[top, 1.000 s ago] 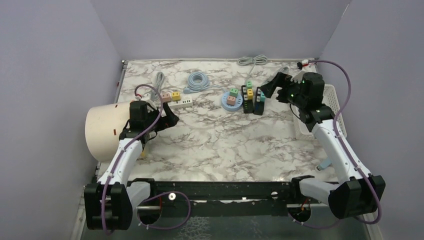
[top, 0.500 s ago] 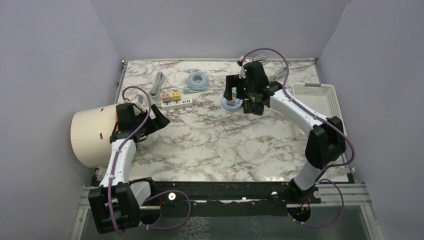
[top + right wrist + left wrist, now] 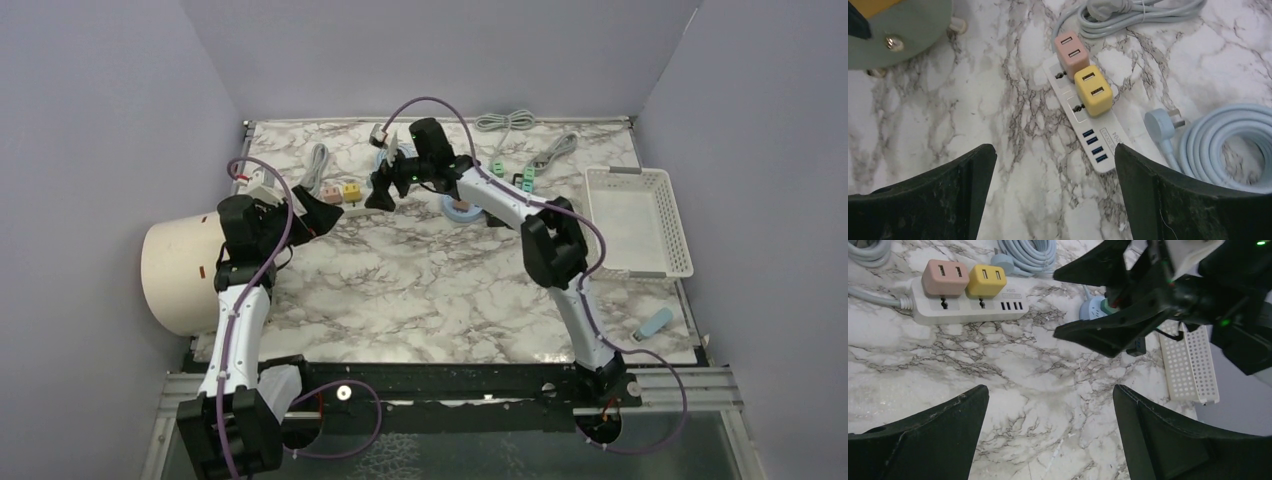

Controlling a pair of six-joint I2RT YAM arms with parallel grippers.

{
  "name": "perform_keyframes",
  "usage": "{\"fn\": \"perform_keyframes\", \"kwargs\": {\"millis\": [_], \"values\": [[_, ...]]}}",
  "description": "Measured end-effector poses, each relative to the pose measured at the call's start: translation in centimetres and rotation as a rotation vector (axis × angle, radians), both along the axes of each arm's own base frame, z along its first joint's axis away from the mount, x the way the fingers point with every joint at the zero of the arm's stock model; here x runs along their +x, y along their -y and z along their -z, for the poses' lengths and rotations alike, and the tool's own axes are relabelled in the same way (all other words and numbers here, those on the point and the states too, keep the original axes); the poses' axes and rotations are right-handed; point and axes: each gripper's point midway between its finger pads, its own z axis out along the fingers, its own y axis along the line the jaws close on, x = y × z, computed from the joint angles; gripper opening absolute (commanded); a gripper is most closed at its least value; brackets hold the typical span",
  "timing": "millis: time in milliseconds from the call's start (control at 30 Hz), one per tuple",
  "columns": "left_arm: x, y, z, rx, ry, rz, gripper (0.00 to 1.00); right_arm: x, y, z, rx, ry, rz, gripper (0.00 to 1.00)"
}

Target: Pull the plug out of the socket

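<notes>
Two plugs sit side by side in white power strip (image 3: pixel 1083 120), upper centre of rt-wrist view: pink plug (image 3: pixel 1071 48), yellow plug (image 3: pixel 1093 90). Right gripper (image 3: pixel 1055 150) spread wide, empty, hovering over strip. Left gripper (image 3: pixel 1050 390) spread too, empty; strip upper left there.

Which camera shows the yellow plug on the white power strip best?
The right wrist view: the yellow plug sits close and central, both its slots clear. The left wrist view shows it smaller, at the top left; the top view, as a tiny speck.
</notes>
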Motion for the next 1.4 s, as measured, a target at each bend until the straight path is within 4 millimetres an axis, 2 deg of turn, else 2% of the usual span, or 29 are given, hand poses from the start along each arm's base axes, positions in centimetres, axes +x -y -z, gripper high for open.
{"fn": "perform_keyframes", "kwargs": {"millis": [133,233,400,567,667,833,933,1067,1100,1167,1300,1400], "values": [[0.4,0.2,-0.5,-0.011,0.024,0.014,0.97,1.2,-1.5,4.4,-0.028,0.097,-0.115,1.00],[0.9,0.4,-0.6,-0.016,0.030,0.033,0.97,1.9,-2.2,6.3,-0.039,0.166,-0.170,1.00],[1.6,0.6,-0.8,-0.019,0.039,0.064,0.97,4.1,-4.6,5.2,0.039,0.316,-0.244,0.94],[2.1,0.6,-1.3,-0.004,0.057,0.076,0.97,4.0,-5.8,4.8,0.110,0.354,-0.305,0.87],[2.1,0.5,-1.4,0.003,0.065,0.078,0.97,3.5,-6.2,5.9,0.127,0.332,-0.338,0.84],[2.1,0.6,-1.4,0.008,0.068,0.081,0.97,2.4,-6.7,8.8,0.129,0.269,-0.377,0.81],[2.0,0.6,-1.5,0.005,0.069,0.083,0.97,1.8,-7.3,9.8,0.134,0.252,-0.389,0.72],[1.3,0.8,-0.4,-0.028,0.039,0.071,0.97,1.4,-8.1,9.8,0.161,0.245,-0.394,0.45],[1.1,0.9,0.4,-0.045,0.017,0.062,0.97,1.4,-8.3,9.7,0.169,0.243,-0.392,0.37],[0.5,0.9,2.4,-0.080,-0.044,0.039,0.97,1.5,-8.6,9.2,0.186,0.247,-0.386,0.04],[-0.4,0.7,6.4,-0.137,-0.173,-0.028,0.97,1.9,-8.8,8.9,0.200,0.246,-0.357,0.01],[-0.1,0.5,7.7,-0.170,-0.221,-0.068,0.97,2.3,-8.5,9.2,0.207,0.234,-0.305,0.01]]}}
